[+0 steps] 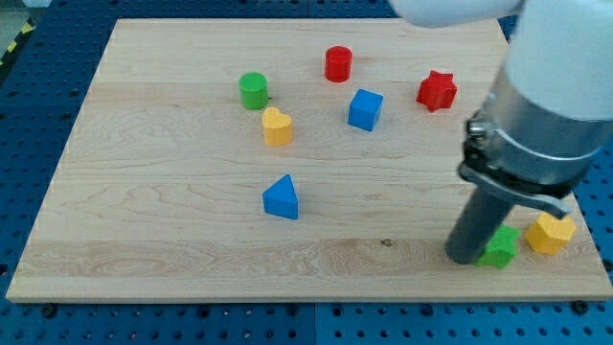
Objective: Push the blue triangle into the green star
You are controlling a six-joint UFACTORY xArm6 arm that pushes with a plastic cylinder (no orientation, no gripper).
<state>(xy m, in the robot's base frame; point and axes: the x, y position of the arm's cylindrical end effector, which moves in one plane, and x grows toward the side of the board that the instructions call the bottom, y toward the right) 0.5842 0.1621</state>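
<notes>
Rod end, my tip (467, 257), stands on the board touching the green star (500, 247) on its left side; being a bare rod, it pinches nothing. The blue triangle (282, 198) lies well apart, toward the view's left of my tip.

A green cylinder (254, 90) stands toward the worktop's (144, 240) top edge, left of centre, with a yellow heart-shaped block (277, 126) just below and to its right. A red cylinder (338, 63) sits near the top edge. A blue cube (365, 109) lies below it, and a red star (437, 90) sits further right. A yellow block (551, 233) rests near the bottom right corner.
</notes>
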